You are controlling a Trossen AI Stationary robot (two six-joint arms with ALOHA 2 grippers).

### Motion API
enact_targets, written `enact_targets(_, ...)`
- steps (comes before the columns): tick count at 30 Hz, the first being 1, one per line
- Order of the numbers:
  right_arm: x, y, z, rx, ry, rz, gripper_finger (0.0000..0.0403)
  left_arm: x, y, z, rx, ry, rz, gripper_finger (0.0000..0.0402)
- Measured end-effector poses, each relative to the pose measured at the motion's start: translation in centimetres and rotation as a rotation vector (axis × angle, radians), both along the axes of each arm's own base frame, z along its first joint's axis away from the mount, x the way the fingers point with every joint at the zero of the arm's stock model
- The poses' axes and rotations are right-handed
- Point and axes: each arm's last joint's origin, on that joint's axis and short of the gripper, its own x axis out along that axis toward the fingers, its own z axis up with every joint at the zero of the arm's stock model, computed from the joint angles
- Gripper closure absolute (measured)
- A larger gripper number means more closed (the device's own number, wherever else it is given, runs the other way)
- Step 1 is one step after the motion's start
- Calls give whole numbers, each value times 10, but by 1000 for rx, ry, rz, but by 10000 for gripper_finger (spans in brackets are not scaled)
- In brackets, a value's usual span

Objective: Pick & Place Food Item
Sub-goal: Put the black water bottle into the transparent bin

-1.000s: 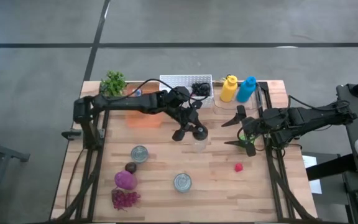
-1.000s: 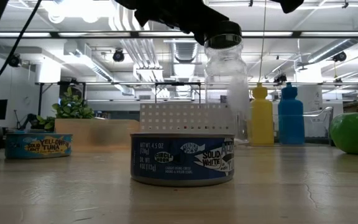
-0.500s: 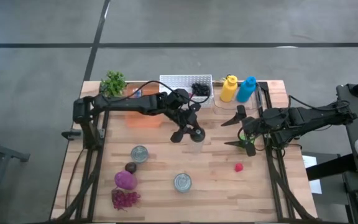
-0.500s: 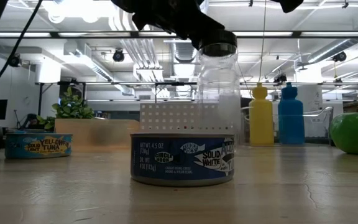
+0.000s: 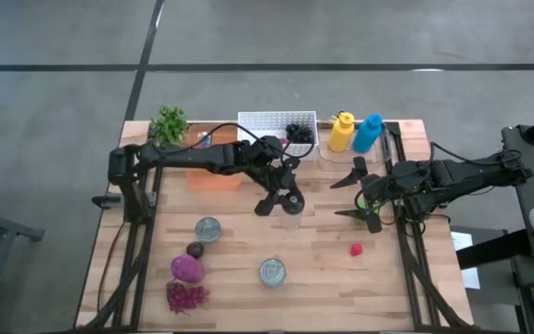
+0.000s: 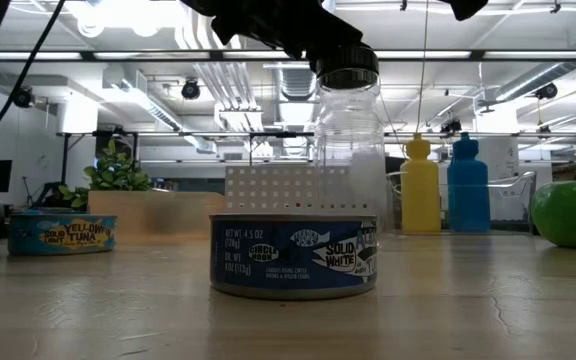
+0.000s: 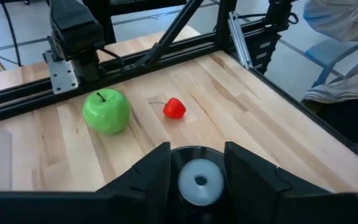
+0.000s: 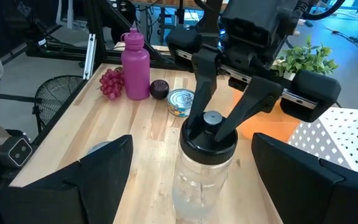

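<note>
Where the left claw (image 5: pixel 282 195) is: over the middle of the table (image 5: pixel 434 278), right on top of the jar (image 5: pixel 291 216)
Left claw state: one finger (image 8: pixel 199 93) stands on each side of the black lid (image 8: pixel 211 143), close against it; whether they clamp it or have let go cannot be told
Jar: clear glass, upright, near the table's middle; in the low view it shows behind a tuna can (image 6: pixel 294 256), which hides its bottom
Right claw (image 5: pixel 349 196): near the table's right edge, level with the jar, pointing at it; fingers spread wide, nothing between them
Apple (image 7: pixel 107 111): green, on the table on the right side; from above it shows partly under the right claw
Small red fruit (image 5: pixel 355 249): on the bare wood, nearer the front edge than the apple and apart from it
Cans: one (image 5: pixel 209 229) left of the jar towards the front, the other (image 5: pixel 272 271) near the front edge
Front left corner: purple bottle (image 5: pixel 186 268), dark plum (image 5: pixel 195 249) and grapes (image 5: pixel 185 296), close together
Back edge: green plant (image 5: pixel 169 122), white perforated tray (image 5: pixel 267 125), yellow bottle (image 5: pixel 341 132) and blue bottle (image 5: pixel 369 133) side by side
</note>
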Motion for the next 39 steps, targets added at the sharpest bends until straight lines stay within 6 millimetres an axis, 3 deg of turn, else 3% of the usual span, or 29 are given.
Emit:
enact_targets(9, 0, 0, 0, -4, 0, 2, 81, -12, -1, 28, 28, -77, 18, 213)
enact_targets(21, 0, 0, 0, -5, 4, 3, 62, -48, -6, 76, 66, -149, 49, 199)
enact_targets(32, 0, 0, -1, -9, 7, 4, 65, -90, -10, 105, 145, -124, 110, 233)
enact_targets(39, 1, 0, -2, -9, 7, 4, 75, -104, -22, 113, 192, -92, 185, 287)
